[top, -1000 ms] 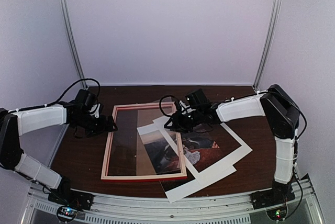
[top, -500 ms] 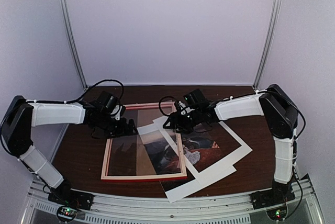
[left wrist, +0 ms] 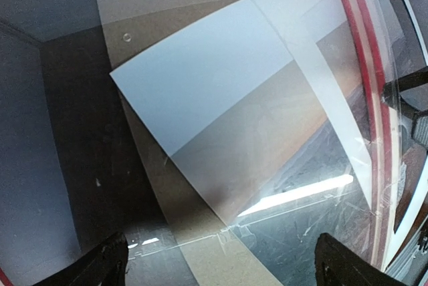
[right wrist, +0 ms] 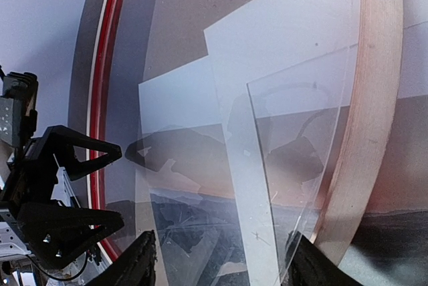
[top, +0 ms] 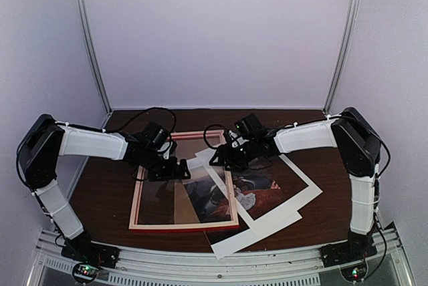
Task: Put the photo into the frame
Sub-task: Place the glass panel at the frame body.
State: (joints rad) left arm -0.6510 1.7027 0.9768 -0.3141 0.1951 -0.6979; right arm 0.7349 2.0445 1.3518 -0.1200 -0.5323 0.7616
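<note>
Top external view: the frame (top: 184, 224) lies flat on the dark brown table (top: 100, 196), pale wood side up, with red showing along its outer edge. The photo (top: 267, 189) lies skewed across the frame's right rail, one white corner inside the opening and the rest spread out on the table to the right. In the right wrist view the pale rail runs unbroken over the print. A clear sheet (right wrist: 294, 112) also lies in the opening on top of the print, its edges and scratches catching the light. A brown board (top: 175, 200) shows through the middle of the opening.

The left gripper (top: 175, 168) hangs over the far half of the opening, jaws spread wide with nothing between them. The right gripper (top: 217, 158) sits low just inside the frame's far right corner. Its fingers are parted over the sheets and clamp nothing. The two grippers face each other closely across the opening.

Small lit circuit boards (top: 83, 271) sit at the arm bases; any print on them is too small to read.

Bare tabletop lies left of the frame, behind it, and at the far right. The photo's near corner reaches the table's near edge. White walls (top: 221, 32) close in on three sides.
</note>
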